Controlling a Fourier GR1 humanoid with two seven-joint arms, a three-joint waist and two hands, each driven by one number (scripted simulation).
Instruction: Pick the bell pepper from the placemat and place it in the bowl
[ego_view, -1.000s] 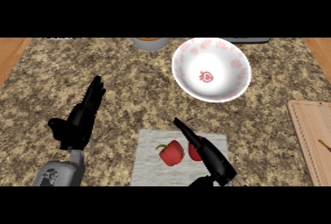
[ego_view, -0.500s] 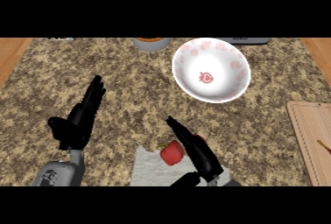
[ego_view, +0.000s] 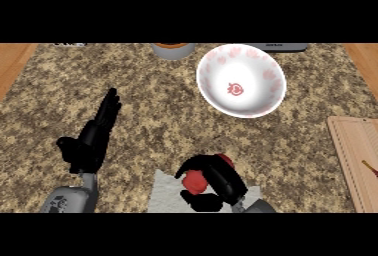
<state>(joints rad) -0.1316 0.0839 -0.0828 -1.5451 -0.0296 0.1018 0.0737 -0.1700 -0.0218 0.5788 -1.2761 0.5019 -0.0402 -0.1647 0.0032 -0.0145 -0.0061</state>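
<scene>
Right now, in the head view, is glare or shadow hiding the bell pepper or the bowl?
Head view: even light, no glare on the bowl, its white inside and red marks plain. Head view again: the bell pepper is partly hidden by the right hand curled round it at the placemat, not by shadow.

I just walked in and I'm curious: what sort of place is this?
Probably a kitchen counter: a speckled stone-like worktop, a white bowl with red markings, and a red bell pepper.
</scene>
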